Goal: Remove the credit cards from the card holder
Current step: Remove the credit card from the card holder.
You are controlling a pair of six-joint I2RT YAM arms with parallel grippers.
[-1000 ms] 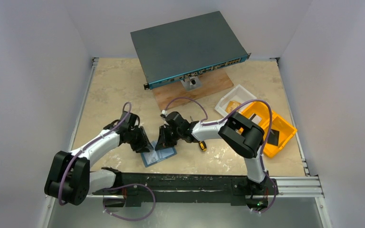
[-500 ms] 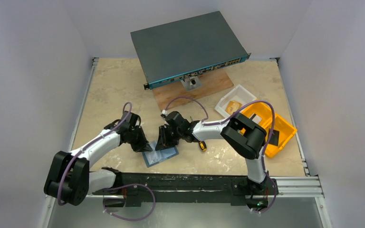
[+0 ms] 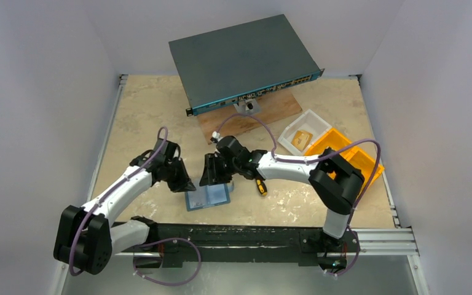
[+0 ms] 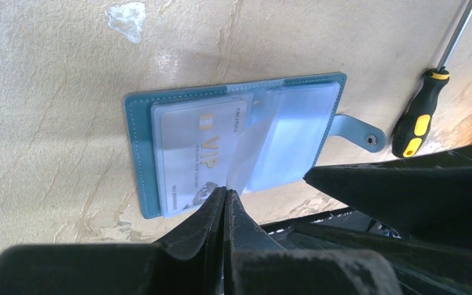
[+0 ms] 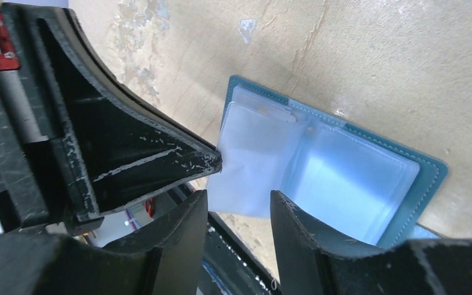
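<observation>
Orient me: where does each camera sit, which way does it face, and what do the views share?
Top external: above and behind the bases, looking down on the table; both arms, left tool and right tool show.
Left wrist: on the left arm, looking down its shut fingers pinching a clear sleeve.
Right wrist: on the right arm, looking past its parted fingers.
Shared: all show the open card holder; each wrist view shows the other tool.

Premises present as a robotics laboratory test cell. Plain white panels (image 3: 43,92) enclose a beige marbled tabletop (image 3: 147,117). Cabled robot arms (image 3: 123,187) are bolted to an aluminium rail (image 3: 381,236). A network switch (image 3: 239,58), an orange parts bin (image 3: 361,161) and a screwdriver (image 3: 260,186) are noted on the surface.
</observation>
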